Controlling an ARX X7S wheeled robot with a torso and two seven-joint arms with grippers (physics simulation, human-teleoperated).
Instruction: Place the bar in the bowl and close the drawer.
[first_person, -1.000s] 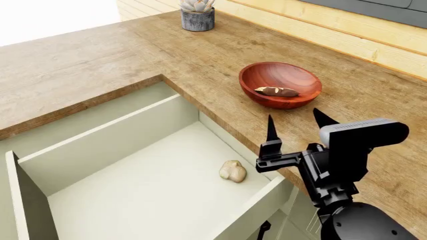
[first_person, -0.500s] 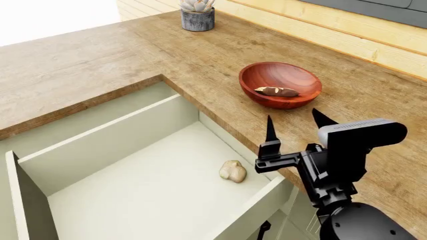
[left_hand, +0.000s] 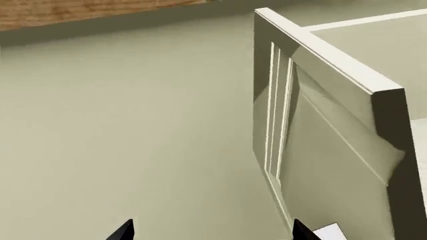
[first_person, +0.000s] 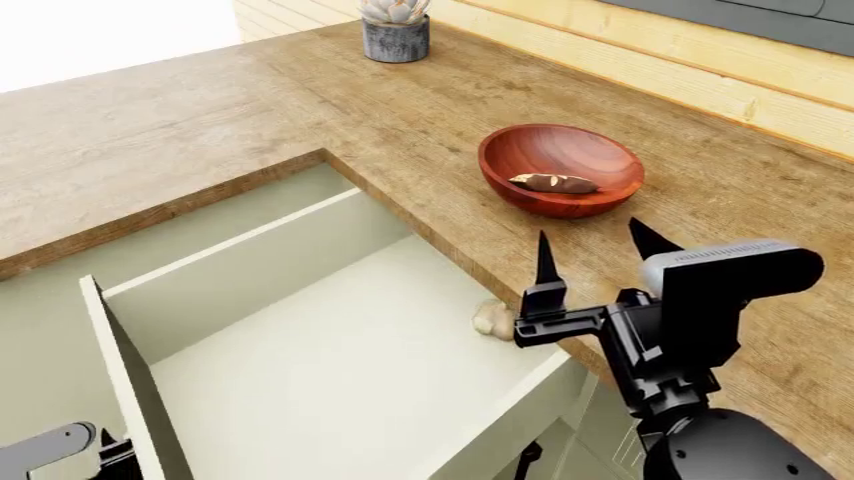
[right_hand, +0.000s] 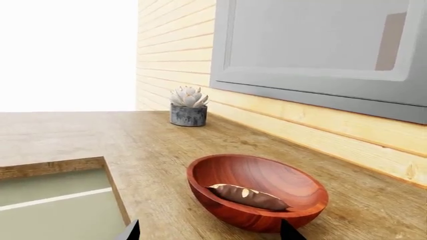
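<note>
The brown bar (first_person: 553, 183) lies inside the reddish-brown wooden bowl (first_person: 587, 155) on the counter; both also show in the right wrist view, the bar (right_hand: 248, 196) in the bowl (right_hand: 267, 175). The pale cream-green drawer (first_person: 334, 360) stands partly open. My right gripper (first_person: 594, 250) is open and empty, above the counter edge in front of the bowl; its tips frame the bowl in the right wrist view (right_hand: 208, 230). My left gripper (left_hand: 210, 232) is open and empty, outside the drawer's left wall (left_hand: 313, 125); a part of it shows at the head view's bottom left (first_person: 104, 445).
A pale garlic-like bulb (first_person: 491, 319) lies in the drawer against its right wall, under the counter edge. A grey pot with a succulent (first_person: 395, 30) stands at the back of the wooden counter (first_person: 200, 110). A small black handle (first_person: 530, 458) shows below the drawer front.
The drawer has slid rightward and inward, and the bulb has moved with it up to the counter edge. The left gripper has come into view by the drawer's left wall. The right gripper barely moved.
</note>
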